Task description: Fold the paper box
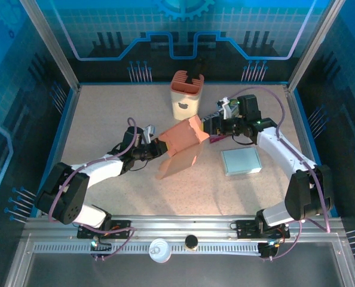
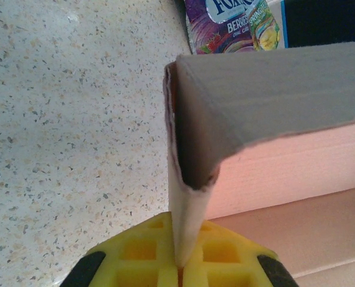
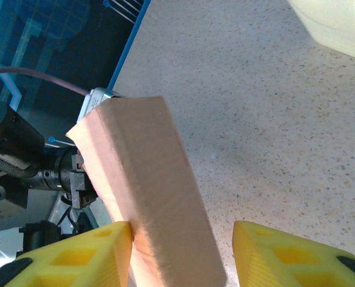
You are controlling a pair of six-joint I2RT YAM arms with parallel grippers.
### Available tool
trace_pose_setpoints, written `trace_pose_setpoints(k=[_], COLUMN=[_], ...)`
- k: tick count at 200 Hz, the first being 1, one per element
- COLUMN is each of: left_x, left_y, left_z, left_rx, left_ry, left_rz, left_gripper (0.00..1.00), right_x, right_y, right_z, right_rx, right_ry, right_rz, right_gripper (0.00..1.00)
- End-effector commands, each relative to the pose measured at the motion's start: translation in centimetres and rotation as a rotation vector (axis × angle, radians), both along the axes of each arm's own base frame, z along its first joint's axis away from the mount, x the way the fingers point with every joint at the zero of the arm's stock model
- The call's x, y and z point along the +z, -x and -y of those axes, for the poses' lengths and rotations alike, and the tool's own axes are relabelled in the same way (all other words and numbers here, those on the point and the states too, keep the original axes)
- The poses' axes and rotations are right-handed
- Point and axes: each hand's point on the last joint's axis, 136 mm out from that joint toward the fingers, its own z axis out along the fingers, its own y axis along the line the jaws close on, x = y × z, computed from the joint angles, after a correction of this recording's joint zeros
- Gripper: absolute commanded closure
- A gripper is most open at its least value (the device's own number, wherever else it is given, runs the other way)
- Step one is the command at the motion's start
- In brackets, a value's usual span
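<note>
The salmon-pink paper box (image 1: 183,140) stands part-folded in the middle of the table, one long flap sloping down toward the near side. My left gripper (image 1: 155,145) grips it from the left. In the left wrist view its yellow pads (image 2: 141,257) are shut on a thin cardboard wall of the box (image 2: 273,101). My right gripper (image 1: 208,127) is at the box's right end. In the right wrist view the box (image 3: 147,179) sits between the open jaws of the right gripper (image 3: 182,226): the left fingertip (image 3: 100,248) touches it, the right one (image 3: 273,248) stands apart.
A tan holder (image 1: 186,92) with a dark object in it stands behind the box. A flat pale-teal box (image 1: 241,160) lies to the right. A purple snack packet (image 2: 231,24) lies beside the right gripper. A white cup (image 1: 159,250) and black cap (image 1: 191,241) sit on the front rail.
</note>
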Motion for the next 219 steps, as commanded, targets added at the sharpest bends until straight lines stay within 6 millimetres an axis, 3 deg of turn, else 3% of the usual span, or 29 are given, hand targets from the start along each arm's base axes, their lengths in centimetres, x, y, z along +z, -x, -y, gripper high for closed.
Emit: trace_pose_setpoints(k=[1,168,219], left_x=[1.7,2.6,2.8], left_y=[-0.7,-0.1,0.1], left_z=[0.3,-0.1,0.0], left_rx=[-0.018,-0.017,-0.013], left_ry=[0.014,-0.038,-0.081], left_rz=[0.046,0.074,0.081], left_gripper=[1.0,1.0,1.0], right_x=[1.5,-3.1,-3.5], right_y=[0.4,-0.9,-1.4], right_z=[-1.2,-3.0,-2.4], right_rx=[0.044,-0.092,-0.211], right_ry=[0.014,0.665,0.973], right_rz=[0.066,0.21,0.318], right_gripper=[0.53,0.7,0.88])
